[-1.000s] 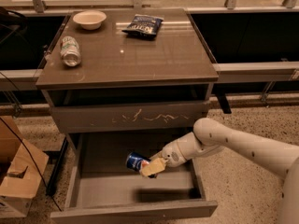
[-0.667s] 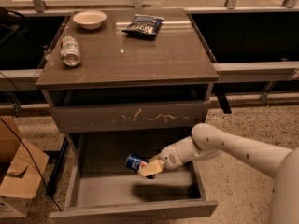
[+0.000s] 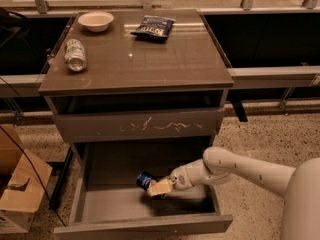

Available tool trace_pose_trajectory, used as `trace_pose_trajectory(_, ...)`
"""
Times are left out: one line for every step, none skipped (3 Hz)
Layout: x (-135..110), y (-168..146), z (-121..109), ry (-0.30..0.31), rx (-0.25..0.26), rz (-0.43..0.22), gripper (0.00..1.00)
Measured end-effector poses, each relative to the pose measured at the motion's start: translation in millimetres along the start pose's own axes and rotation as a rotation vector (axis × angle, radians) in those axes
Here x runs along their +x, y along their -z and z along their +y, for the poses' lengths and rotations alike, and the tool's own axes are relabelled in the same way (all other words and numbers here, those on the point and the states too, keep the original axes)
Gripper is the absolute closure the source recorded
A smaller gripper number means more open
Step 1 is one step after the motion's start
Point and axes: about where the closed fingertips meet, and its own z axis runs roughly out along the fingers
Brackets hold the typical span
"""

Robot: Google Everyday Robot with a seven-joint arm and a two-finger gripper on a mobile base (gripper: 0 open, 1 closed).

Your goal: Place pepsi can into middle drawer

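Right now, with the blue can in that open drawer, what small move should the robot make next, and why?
Probably finish opening the gripper to let go of the pepsi can in the middle drawer. The gripper sits over the open drawer, jaws opening around the can.

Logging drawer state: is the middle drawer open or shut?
Open: the middle drawer is pulled out, floor exposed, below the scratched drawer front; the gripper is letting go of the pepsi can in it.

Two cans (pepsi can (image 3: pixel 145 179), green-and-white can (image 3: pixel 75 54)), one bowl (image 3: pixel 96 21), one snack bag (image 3: pixel 153 27), one gripper (image 3: pixel 157 188) over the middle drawer (image 3: pixel 110 206).
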Motion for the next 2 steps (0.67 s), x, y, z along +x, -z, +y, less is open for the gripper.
trace_pose_trajectory(-0.2, -0.8, -0.9, 0.0, 0.002, -0.002, 0.03)
trace_pose_trajectory(-0.2, -0.8, -0.9, 0.0, 0.002, -0.002, 0.0)
